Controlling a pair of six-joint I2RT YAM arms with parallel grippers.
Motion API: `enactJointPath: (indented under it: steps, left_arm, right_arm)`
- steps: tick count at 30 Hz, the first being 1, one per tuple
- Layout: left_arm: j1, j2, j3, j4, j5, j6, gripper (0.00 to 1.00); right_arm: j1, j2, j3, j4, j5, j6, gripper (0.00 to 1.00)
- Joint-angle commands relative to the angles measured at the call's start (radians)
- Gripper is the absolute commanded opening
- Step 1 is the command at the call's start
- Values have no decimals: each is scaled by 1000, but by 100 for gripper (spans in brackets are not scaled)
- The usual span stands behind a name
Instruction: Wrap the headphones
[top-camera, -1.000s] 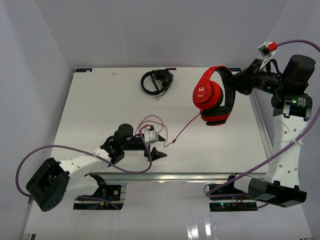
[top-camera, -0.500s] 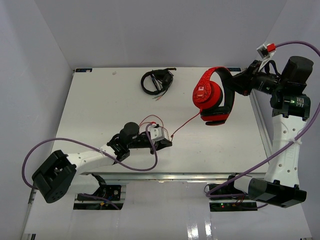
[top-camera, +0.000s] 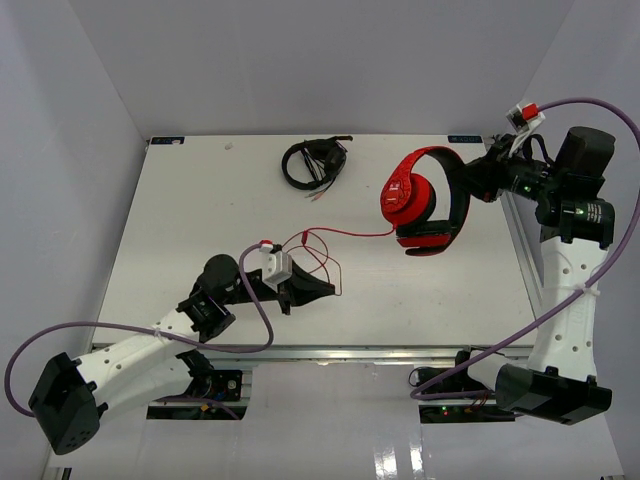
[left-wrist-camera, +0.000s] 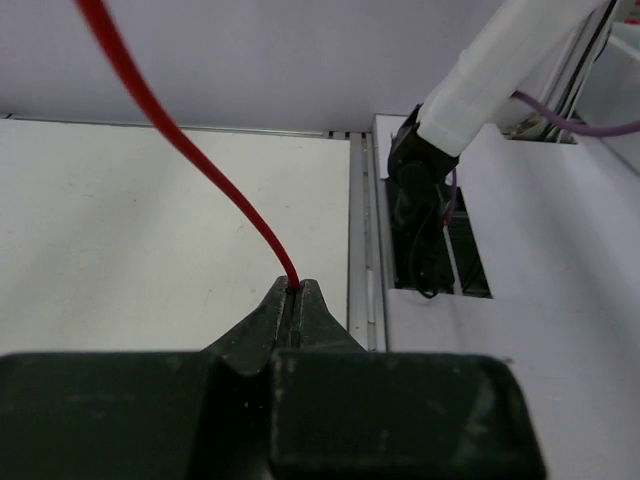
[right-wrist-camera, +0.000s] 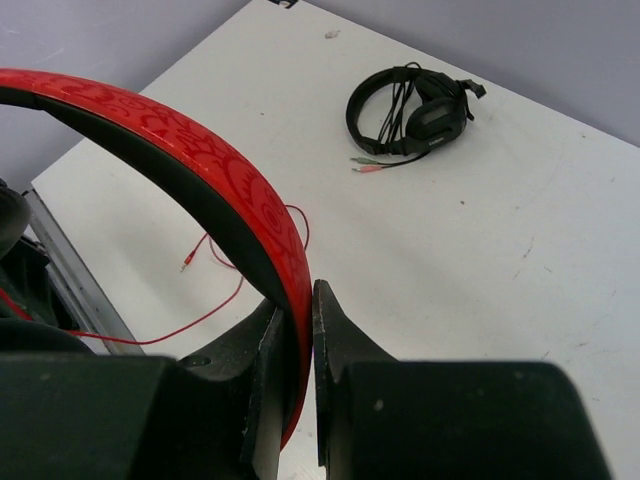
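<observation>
While the right gripper (top-camera: 480, 178) clamps its two fingers tight on the headband, the red headphones (top-camera: 425, 205) hang in the air over the far right part of the table (top-camera: 180, 200). The wrist view shows the red band with its black lining pinched between the narrow jaws (right-wrist-camera: 300, 300). The round earcups sit side by side, turned towards the left.

From the headphones the thin red cable (top-camera: 350, 233) stretches leftwards in a nearly straight line, then curls into a few loose loops near the middle front of the table. The left gripper (top-camera: 320, 290) is well above the table there, and its wrist camera shows the fingertips pressed together (left-wrist-camera: 298, 290) with the red cable (left-wrist-camera: 190, 150) nipped between them, rising up and away to the left of that view. Part of the cable trails slack on the white surface beside those loops.

At the back, well apart from both arms, a smaller pair of black headphones (top-camera: 313, 163) lies flat with its own lead bundled inside the band.
</observation>
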Motion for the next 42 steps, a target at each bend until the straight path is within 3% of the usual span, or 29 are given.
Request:
enactJointPath:
  steps: [1, 8, 14, 21, 29, 35, 37, 42]
  left_arm:
    - [5, -37, 43, -135, -28, -123, 0]
    - [4, -91, 61, -342, -314, -11, 0]
    - [4, -48, 113, -421, -345, 40, 0]
    - [24, -31, 223, -502, -414, 118, 0]
    - [105, 79, 460, -752, -424, 152, 0]
    - [116, 170, 640, -915, -309, 97, 0]
    - [117, 196, 676, -934, -185, 7, 0]
    - [116, 239, 708, -941, -67, -178, 0]
  right_arm:
    - [7, -60, -44, 22, 80, -16, 8]
    - [12, -81, -56, 10, 81, -70, 8]
    - [14, -96, -57, 15, 68, -107, 8]
    - [19, -130, -100, -13, 187, -258, 8]
    - [41, -212, -245, 35, 411, -408, 8]
    - [61, -276, -386, 132, 561, -395, 8]
    - [71, -302, -437, 177, 610, -360, 8]
    - [103, -350, -524, 254, 672, -314, 8]
